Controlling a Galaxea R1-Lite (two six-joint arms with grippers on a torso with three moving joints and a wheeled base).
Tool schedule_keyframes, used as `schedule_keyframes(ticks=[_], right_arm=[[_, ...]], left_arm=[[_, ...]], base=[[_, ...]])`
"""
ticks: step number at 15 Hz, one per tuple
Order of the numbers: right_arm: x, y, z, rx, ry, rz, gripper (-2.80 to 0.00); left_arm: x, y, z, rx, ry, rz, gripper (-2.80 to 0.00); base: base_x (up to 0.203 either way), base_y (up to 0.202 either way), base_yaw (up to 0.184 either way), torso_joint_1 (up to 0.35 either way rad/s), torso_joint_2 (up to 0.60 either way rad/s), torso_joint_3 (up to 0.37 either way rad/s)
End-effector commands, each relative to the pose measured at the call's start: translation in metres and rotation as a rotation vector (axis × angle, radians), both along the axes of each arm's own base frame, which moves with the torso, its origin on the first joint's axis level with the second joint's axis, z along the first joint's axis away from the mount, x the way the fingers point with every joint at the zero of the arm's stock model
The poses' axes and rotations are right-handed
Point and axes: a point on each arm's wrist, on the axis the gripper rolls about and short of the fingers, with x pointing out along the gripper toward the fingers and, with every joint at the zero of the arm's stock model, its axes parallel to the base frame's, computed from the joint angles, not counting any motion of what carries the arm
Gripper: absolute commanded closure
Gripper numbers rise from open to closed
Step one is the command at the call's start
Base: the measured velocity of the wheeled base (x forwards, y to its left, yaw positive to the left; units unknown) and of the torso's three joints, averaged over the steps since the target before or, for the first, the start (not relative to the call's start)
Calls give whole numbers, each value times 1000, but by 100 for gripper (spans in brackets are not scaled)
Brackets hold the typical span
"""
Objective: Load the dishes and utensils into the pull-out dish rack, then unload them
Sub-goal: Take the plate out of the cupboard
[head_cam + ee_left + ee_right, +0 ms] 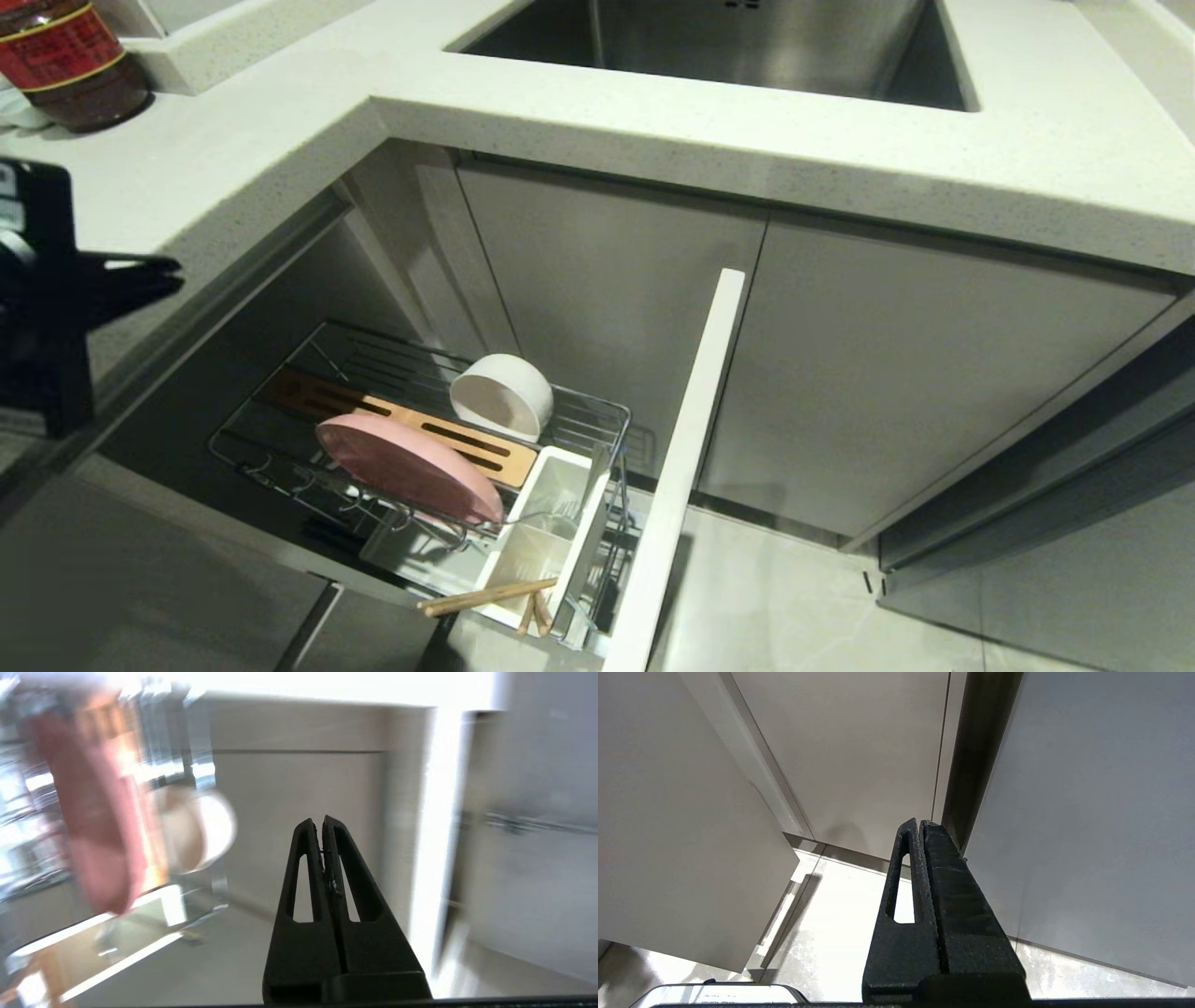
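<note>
Four task items sit in the pull-out dish rack (597,420), the landmark for every place given here. The pink plate (406,467) stands on edge in the wire slots at the rack's middle; the off-white bowl (502,394) lies tipped on its side behind the plate, toward the cabinet. The chopsticks (485,595) lean out of the white cutlery caddy (537,551) at the rack's front corner, just beside the white front panel (681,467). The fork (551,511) rests in the same caddy, only partly visible. Loading therefore appears complete and unloading is judged to be the pending stage.

Handling, as a judgement: plate and bowl look rigid, glazed and breakable, hence slippery. The plate is best pinched at its exposed upper rim and lifted straight out of the slots. The bowl offers its wall at the open mouth. The chopsticks are light, stiff and thin; take them together near the protruding ends. The fork is slim and smooth, so a grip on its handle is advised.

The left claw (322,826) is closed on nothing, raised beside the worktop (280,159) and well apart from the rack. The right claw (919,828), also closed and empty, hangs low by the cabinet doors.
</note>
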Motion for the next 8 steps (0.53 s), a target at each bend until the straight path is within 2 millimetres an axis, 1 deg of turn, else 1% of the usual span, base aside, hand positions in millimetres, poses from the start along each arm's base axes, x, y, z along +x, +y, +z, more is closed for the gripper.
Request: schedule_keyframes(ticks=[1, 3, 5, 6, 8], right_arm=[[2, 0, -7, 0, 26, 0, 0], [2, 0, -7, 0, 27, 0, 0], [2, 0, -7, 0, 26, 0, 0], [2, 0, -7, 0, 26, 0, 0], [2, 0, -7, 0, 27, 0, 0]], left_arm=[[-12, 12, 39, -6, -106, -5, 0], [-26, 27, 73, 49, -200, -6, 0], [-43, 45, 98, 216, -292, -19, 0], [-57, 59, 107, 290, -358, -34, 0], [-79, 76, 113, 384, -443, -11, 0]], base=[[0, 0, 0, 0, 0, 0], [0, 0, 0, 0, 0, 0], [0, 0, 0, 0, 0, 0], [0, 0, 0, 0, 0, 0], [0, 0, 0, 0, 0, 0]])
